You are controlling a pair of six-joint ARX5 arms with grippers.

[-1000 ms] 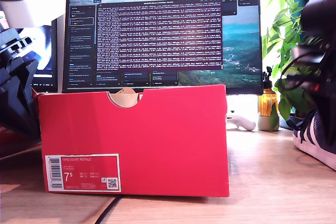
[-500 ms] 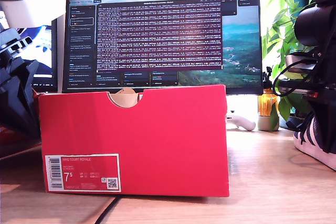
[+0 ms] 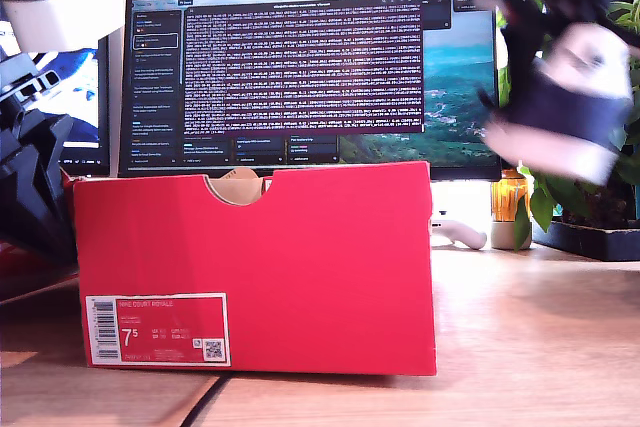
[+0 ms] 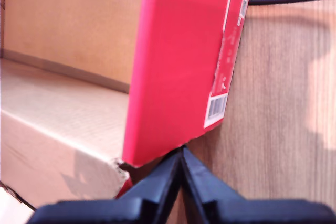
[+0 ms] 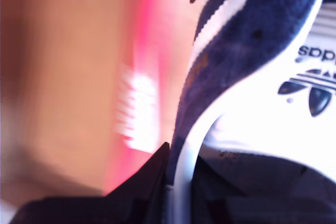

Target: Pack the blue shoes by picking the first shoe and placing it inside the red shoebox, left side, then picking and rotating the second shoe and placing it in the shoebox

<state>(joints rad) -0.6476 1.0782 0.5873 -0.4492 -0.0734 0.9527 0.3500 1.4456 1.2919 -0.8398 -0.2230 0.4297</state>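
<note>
I have one blue sneaker (image 3: 575,112) in the air, blurred in the exterior view, high at that view's right and above the level of the red shoebox's (image 3: 300,267) top edge. My second tool (image 5: 176,174) is clamped on it: the second wrist view shows the dark fingers pinching the sneaker's heel collar, with the white heel tab and its trefoil logo just beside them. The red shoebox stands on the wooden table (image 3: 520,347) with its labelled wall toward the exterior camera, semicircular notch in the top edge. No other sneaker shows in any view, so I cannot tell whether this is the first or the second of the pair.

My first tool (image 4: 181,161) has its fingers together, tips meeting just at the lower corner of the box's labelled wall; whether they touch the cardboard I cannot tell. Past that wall the brown interior of the box (image 4: 68,108) looks open.

I judge this to be the carry step, the sneaker lifted and on its way to the box. Next I need to bring it over the open top, line it up lengthwise, and lower it clear of the walls before releasing.
</note>
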